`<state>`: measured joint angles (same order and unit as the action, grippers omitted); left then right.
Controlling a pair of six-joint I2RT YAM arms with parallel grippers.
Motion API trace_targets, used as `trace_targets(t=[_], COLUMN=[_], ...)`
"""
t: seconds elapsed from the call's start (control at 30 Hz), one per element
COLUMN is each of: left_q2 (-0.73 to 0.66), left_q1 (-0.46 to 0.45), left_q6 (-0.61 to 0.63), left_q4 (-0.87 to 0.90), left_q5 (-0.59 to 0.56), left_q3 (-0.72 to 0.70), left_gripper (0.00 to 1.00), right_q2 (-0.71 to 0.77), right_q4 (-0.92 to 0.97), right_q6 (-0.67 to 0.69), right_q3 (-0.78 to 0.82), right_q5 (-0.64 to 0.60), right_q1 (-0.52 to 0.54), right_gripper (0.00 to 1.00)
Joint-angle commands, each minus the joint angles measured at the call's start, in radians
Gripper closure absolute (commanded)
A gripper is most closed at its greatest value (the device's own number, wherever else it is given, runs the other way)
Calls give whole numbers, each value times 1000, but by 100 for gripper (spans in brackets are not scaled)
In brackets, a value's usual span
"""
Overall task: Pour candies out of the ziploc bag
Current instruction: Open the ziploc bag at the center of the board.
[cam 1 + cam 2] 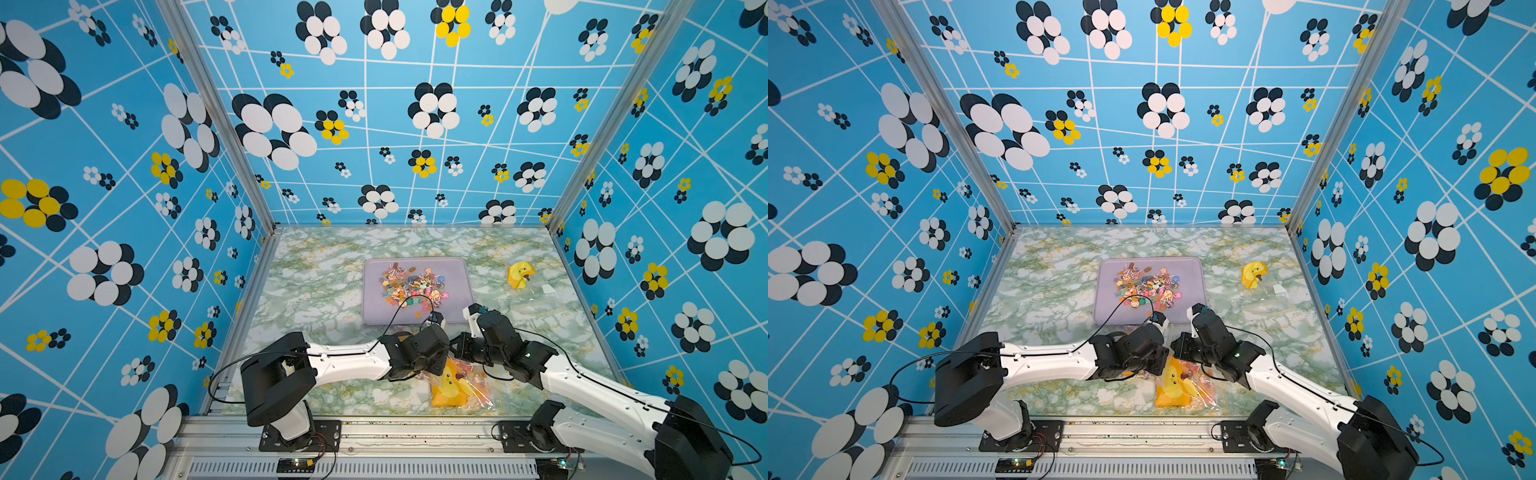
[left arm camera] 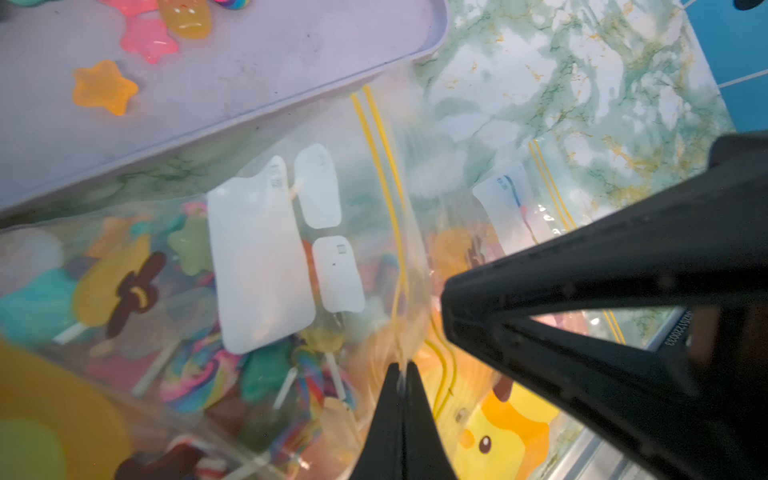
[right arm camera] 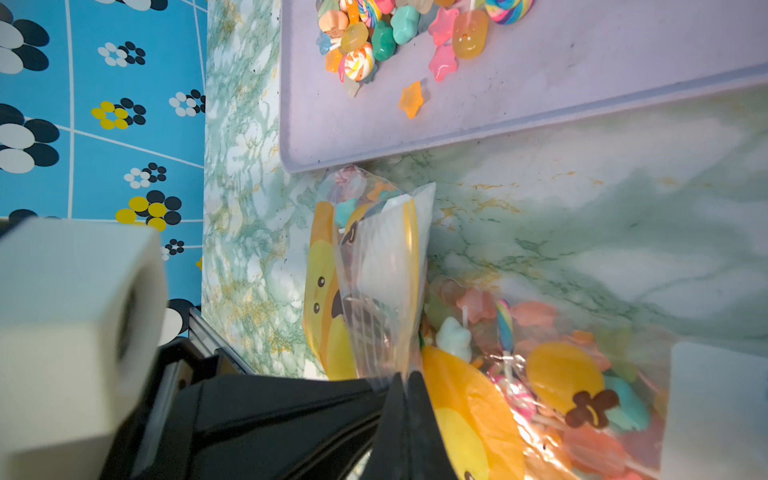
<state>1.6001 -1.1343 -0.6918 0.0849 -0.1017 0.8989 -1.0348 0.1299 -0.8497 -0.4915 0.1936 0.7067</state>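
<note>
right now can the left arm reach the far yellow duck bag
Probably not: its fingers are shut on the ziploc bag, and the right arm sits between them and the far duck bag.

A tray [image 1: 372,307] sits in the middle of the surface [image 1: 311,266]. A heap of candies [image 1: 411,284] lies on it, mostly toward its back and centre, with a few strays nearer its front edge. The bag [image 1: 453,388] lies before the tray, close to the near edge of the surface, its far end just at the tray's front rim, and holds more candies. The left jaws meet another candy bag, beside that one, from the left and the right jaws from the right, both at its raised zip end and near each other. A third bag [image 1: 521,275] lies well apart, right of the tray.
</note>
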Motion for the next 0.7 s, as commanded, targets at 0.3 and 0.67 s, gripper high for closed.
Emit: trace_targets(t=[0.3, 0.67], left_q2=[-134, -257], left_q1=[33, 82], left_q6=[27, 87], left_q4=[121, 187], left_q5=[-148, -225], left_q3=[-11, -23], left_gripper=[100, 100], right_q2=[17, 41], right_q4=[92, 191], right_q6=[52, 77], right_q3=[-46, -70], right_q5=[-30, -105], right_q1=[5, 5], right_gripper=[100, 100])
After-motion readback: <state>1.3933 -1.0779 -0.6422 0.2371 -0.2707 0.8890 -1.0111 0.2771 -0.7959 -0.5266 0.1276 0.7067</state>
